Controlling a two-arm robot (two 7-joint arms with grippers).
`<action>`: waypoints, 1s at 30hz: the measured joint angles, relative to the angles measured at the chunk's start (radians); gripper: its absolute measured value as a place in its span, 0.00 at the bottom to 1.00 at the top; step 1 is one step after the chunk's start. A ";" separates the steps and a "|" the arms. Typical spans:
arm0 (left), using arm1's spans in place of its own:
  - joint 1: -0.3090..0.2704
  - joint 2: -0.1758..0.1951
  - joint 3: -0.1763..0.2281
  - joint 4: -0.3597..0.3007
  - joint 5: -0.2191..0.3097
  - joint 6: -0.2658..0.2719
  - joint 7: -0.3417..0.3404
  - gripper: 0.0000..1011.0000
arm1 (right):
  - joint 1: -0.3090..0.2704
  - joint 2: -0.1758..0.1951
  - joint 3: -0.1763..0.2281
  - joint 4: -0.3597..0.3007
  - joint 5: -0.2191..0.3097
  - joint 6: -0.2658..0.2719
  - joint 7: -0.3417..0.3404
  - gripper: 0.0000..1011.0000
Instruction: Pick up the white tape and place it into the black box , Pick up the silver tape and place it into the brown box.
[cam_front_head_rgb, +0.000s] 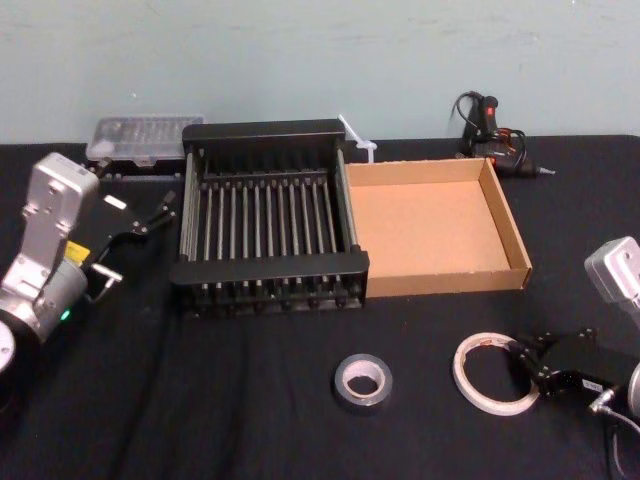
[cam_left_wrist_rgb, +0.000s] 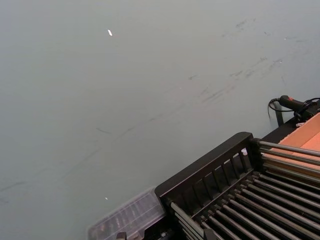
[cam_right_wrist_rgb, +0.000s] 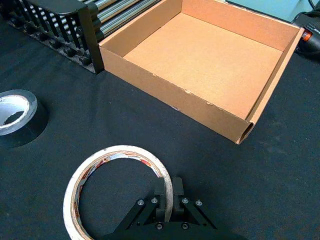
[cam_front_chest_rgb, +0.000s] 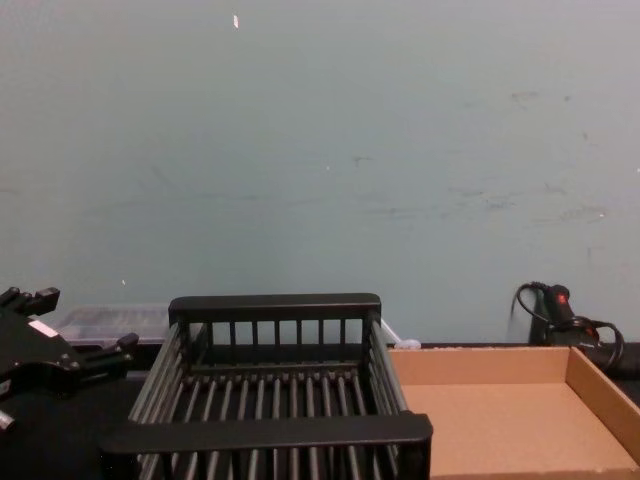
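The right gripper (cam_right_wrist_rgb: 169, 185) is clamping the right-hand edge of the white tape (cam_right_wrist_rgb: 120, 149), one finger inside the ring, one outside; the ring is lying flat on the black table (cam_front_head_rgb: 250, 400), near the silver tape (cam_front_head_rgb: 362, 382); the black box (cam_front_head_rgb: 270, 268) and brown box (cam_front_head_rgb: 440, 282) are sitting side by side behind; the left gripper (cam_front_head_rgb: 135, 240) is hovering, fingers spread, left of the black box.

The white tape (cam_right_wrist_rgb: 120, 151) is a thin, wide ring with a red-printed inner core. It lies flat, its wall clamped between the fingers of the right gripper (cam_right_wrist_rgb: 169, 186). The silver tape (cam_front_head_rgb: 343, 385) (a small, thick, dark grey roll) lies flat near that gripper, on its left. The brown box (cam_front_head_rgb: 440, 282), a shallow cardboard tray, stands beyond that gripper. The black box (cam_front_head_rgb: 270, 268), a slatted crate, stands against the brown box's left wall, just right of the left gripper (cam_front_head_rgb: 140, 240).
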 joint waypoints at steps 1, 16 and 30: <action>0.000 0.000 0.000 0.000 0.000 0.000 0.000 0.99 | 0.000 0.000 0.000 0.000 0.000 0.000 0.000 0.10; 0.000 0.000 0.000 0.000 0.000 0.000 0.000 0.99 | 0.000 0.000 0.000 0.000 0.000 0.000 0.000 0.09; 0.000 0.000 0.000 0.000 0.000 0.000 0.000 0.99 | -0.010 -0.010 0.031 -0.027 0.013 -0.013 -0.018 0.09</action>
